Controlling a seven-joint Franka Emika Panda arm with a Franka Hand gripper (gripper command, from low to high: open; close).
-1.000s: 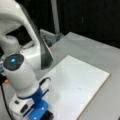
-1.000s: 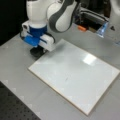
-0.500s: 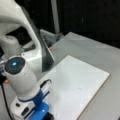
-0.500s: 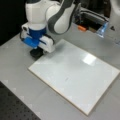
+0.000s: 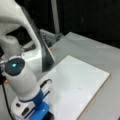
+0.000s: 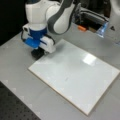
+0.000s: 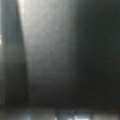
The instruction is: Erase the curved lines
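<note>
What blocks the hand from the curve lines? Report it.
Nothing visible. The hand, black block eraser beneath it, sits at a corner of the white rectangular board; only bare board separates it from the faint dark mark.

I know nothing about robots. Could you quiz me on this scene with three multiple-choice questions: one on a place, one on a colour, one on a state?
1. In a front view, where is the gripper? A over the white board's middle; B by its left edge; C beyond its right corner.
2. What colour is the block eraser beneath it? A black; B red; C yellow.
3. How is the board? A flat on the table; B upright; C lifted.
Answers: B, it hangs at that edge; A, the block is black; A, the board rests flat on the grey top.
</note>
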